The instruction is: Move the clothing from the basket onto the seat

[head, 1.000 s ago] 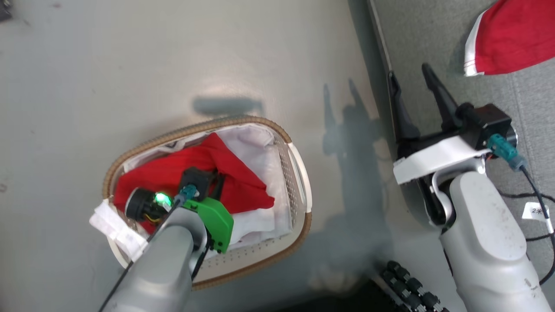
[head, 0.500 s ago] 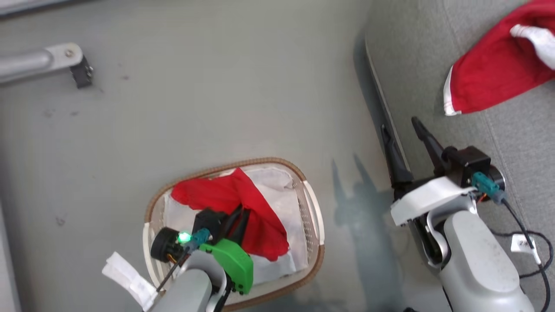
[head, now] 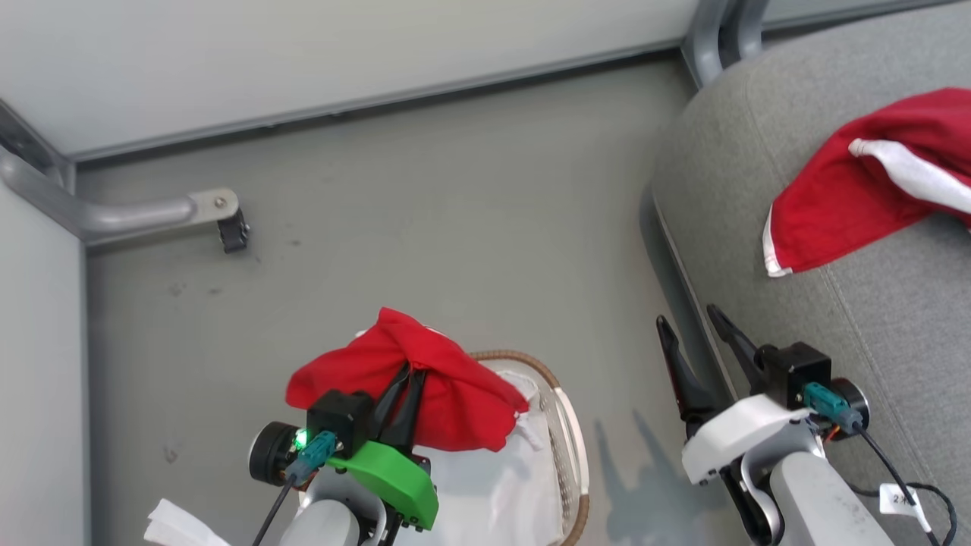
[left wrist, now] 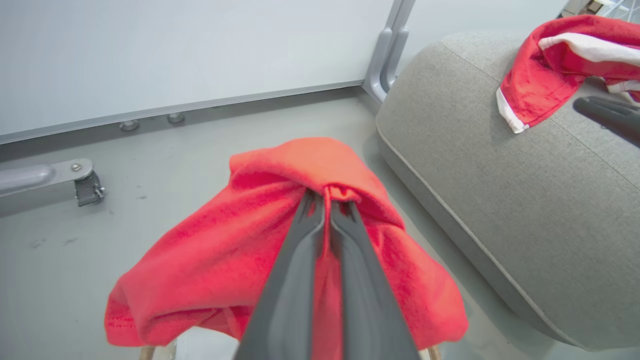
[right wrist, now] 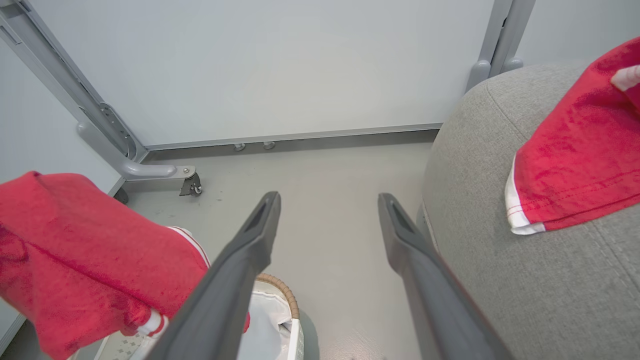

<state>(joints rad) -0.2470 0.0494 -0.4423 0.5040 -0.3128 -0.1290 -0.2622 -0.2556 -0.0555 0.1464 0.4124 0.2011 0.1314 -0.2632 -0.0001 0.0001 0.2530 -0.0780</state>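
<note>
Grey floor (head: 455,227), pale wall panel (head: 341,53) — metal frame leg (head: 129,216) w/ caster (head: 234,230).

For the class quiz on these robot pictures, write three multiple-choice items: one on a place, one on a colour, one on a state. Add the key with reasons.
1. Where does the loose red garment lie?
A. on the floor
B. on the grey seat
C. on a shelf

2. What colour is the woven rim of the basket?
A. brown
B. blue
C. black

3. The left pincer is:
A. wide open and empty
B. shut on the other red garment
C. shut on a bottle

Key:
1 B, it drapes over the cushion.
2 A, the woven band is brown.
3 B, red fabric is pinched in it.
</note>
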